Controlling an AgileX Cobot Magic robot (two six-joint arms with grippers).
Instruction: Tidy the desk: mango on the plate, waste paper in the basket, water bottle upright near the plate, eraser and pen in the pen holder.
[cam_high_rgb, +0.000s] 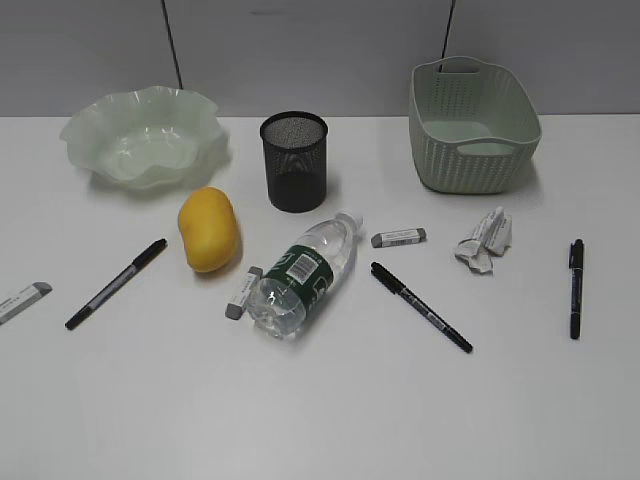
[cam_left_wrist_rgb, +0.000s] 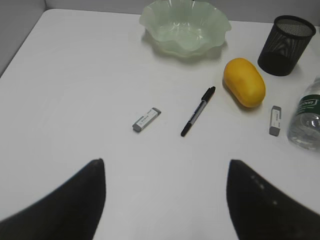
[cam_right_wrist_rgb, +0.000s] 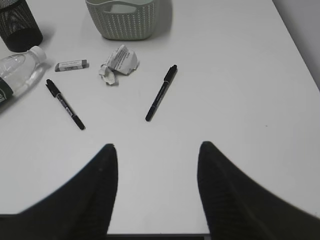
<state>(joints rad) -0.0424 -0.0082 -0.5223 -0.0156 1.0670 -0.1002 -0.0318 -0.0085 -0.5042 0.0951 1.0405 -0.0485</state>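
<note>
both grippers, the left gripper (cam_left_wrist_rgb: 165, 200) and the right gripper (cam_right_wrist_rgb: 157, 190), hung wide and held nothing. nothing was tidied yet. the water bottle (cam_high_rgb: 303, 275) lay on its side in the middle, the mango (cam_high_rgb: 209, 228) just left of it. far back, the plate (cam_high_rgb: 145, 135), pen holder (cam_high_rgb: 294, 160) and basket (cam_high_rgb: 472, 122) were empty.

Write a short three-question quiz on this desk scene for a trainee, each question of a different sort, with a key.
1. True or false: the water bottle stands upright.
2. How many pens lie on the desk?
3. What lies nearest the waste paper? A) basket B) plate C) mango

Key: 1. False, it lies on its side. 2. Three. 3. A.
</note>
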